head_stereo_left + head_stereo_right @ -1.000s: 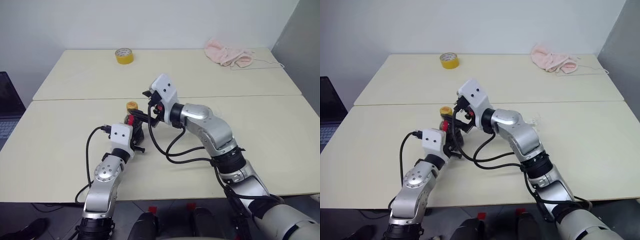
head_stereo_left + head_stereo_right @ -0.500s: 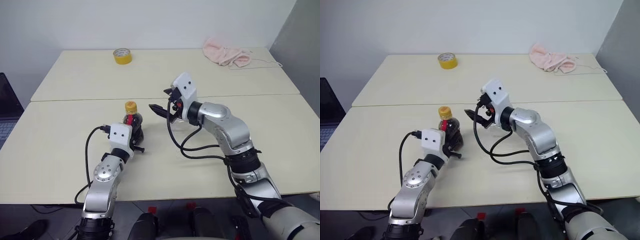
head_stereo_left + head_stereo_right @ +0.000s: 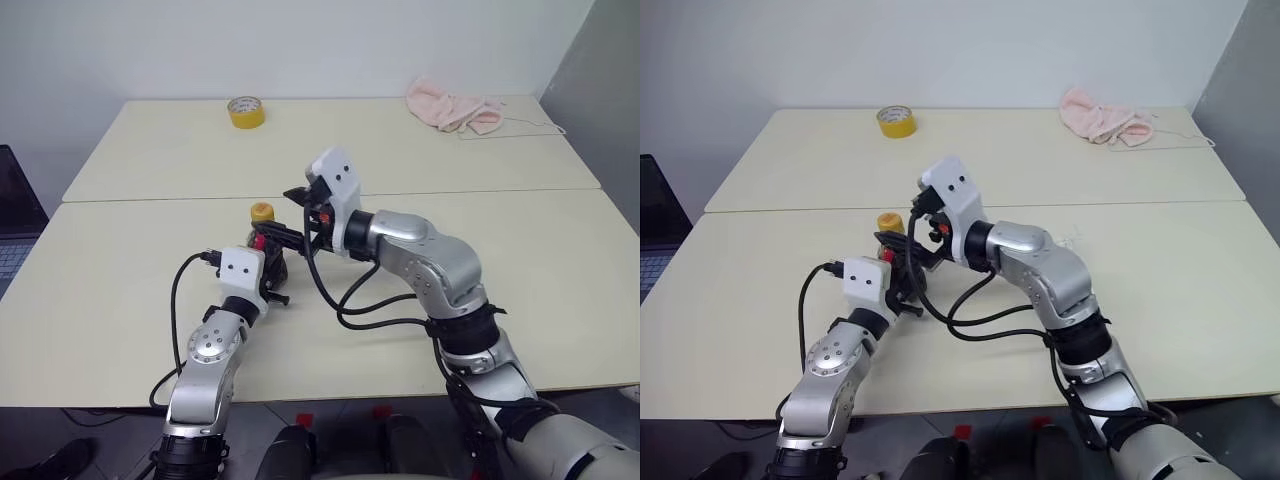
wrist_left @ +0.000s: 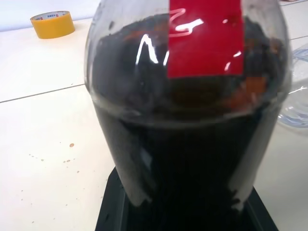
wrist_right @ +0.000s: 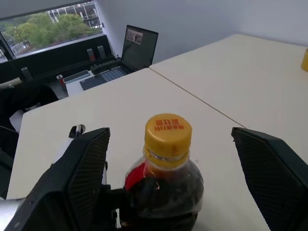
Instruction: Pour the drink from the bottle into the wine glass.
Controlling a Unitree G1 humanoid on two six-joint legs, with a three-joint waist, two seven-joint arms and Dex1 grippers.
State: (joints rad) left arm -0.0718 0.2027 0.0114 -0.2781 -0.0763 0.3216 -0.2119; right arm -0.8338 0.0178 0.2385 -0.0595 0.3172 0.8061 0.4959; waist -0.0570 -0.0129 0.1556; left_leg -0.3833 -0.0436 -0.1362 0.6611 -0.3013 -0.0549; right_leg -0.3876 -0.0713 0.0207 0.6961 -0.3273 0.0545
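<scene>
The bottle [image 3: 268, 243], squat clear plastic with a red neck label and a yellow cap [image 5: 167, 133], stands upright on the near table. It holds the dark drink [image 4: 192, 144] up to its shoulder. My left gripper [image 3: 272, 274] is shut on the bottle's lower body. My right gripper [image 3: 276, 212] reaches in from the right at cap height, open. Its fingers [image 5: 82, 178] stand wide on either side of the cap without touching it. A clear curved piece of the wine glass [image 4: 294, 98] shows just beside the bottle in the left wrist view; in the head views my right arm covers it.
A yellow tape roll [image 3: 247, 111] and a pink cloth [image 3: 452, 108] lie on the far table. A seam [image 3: 150, 197] divides the two tables. A laptop [image 3: 14, 225] sits off the left edge. My right forearm [image 3: 420, 255] and its cables cross the table's middle.
Half a second ago my right gripper was drawn back to the right, away from the bottle; it has since swung back left, its fingers either side of the cap. The left gripper and bottle stayed still.
</scene>
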